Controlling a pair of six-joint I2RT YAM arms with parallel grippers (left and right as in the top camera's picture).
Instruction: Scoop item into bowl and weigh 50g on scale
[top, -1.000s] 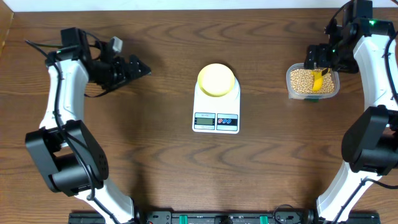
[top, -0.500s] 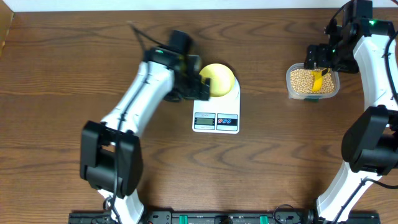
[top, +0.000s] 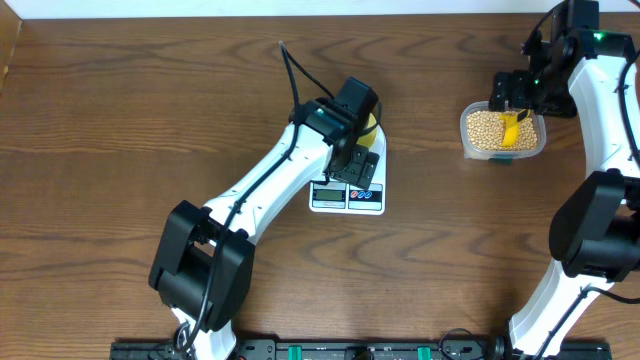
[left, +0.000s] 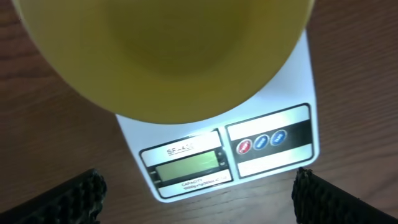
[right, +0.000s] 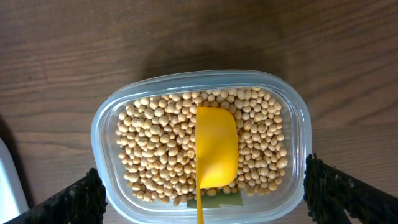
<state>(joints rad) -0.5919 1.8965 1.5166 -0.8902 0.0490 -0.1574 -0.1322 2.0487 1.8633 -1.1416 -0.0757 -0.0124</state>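
The pale-yellow bowl stands on the white scale, whose grey display and coloured buttons face my left wrist camera. In the overhead view my left arm covers most of the bowl and part of the scale. My left gripper hovers over the scale's front, open and empty. The tan beans fill a clear plastic tub, with a yellow scoop lying on them. My right gripper is open above the tub, its fingers outside the tub's walls, holding nothing.
The tub with the scoop sits at the table's right, under my right gripper. My left arm stretches diagonally from the front left to the scale. The table is bare dark wood.
My left arm has swung from the far left of the table to the scale and now hovers over its front. The right arm, tub and scoop have not moved.
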